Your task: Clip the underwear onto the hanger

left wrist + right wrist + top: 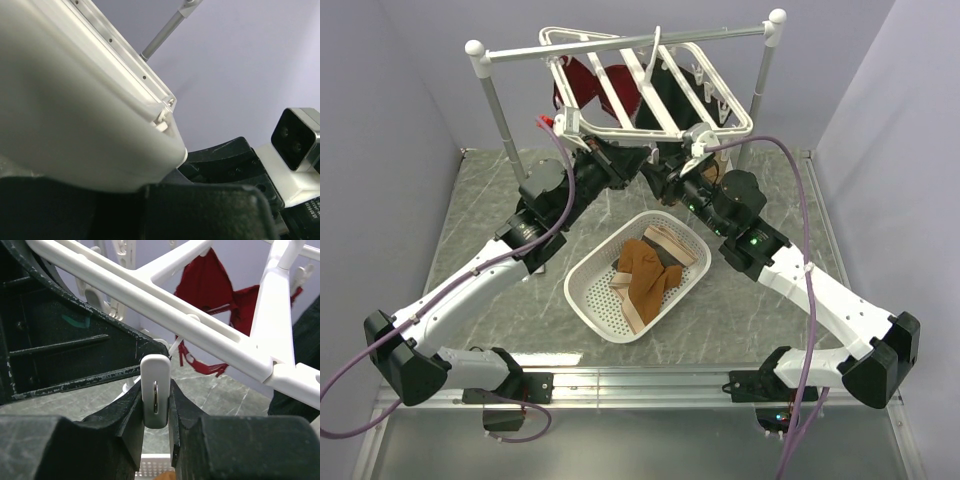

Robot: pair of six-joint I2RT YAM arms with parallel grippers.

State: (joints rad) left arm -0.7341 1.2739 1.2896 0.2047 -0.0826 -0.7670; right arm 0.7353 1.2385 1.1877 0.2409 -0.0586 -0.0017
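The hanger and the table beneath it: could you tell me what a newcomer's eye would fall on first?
At the back, the white hanger hangs from a rail. The right gripper pinches a clip dangling from it, and the left gripper sits at the middle of its near edge. Below, brown underwear lies in a white basket mid-table.

The grey marbled table bears a white perforated basket and a metal rail stand.

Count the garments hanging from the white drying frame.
3: a red garment under the left side of the drying frame, a dark garment under its middle, and a brown garment at the right behind the right gripper. Others may be hidden.
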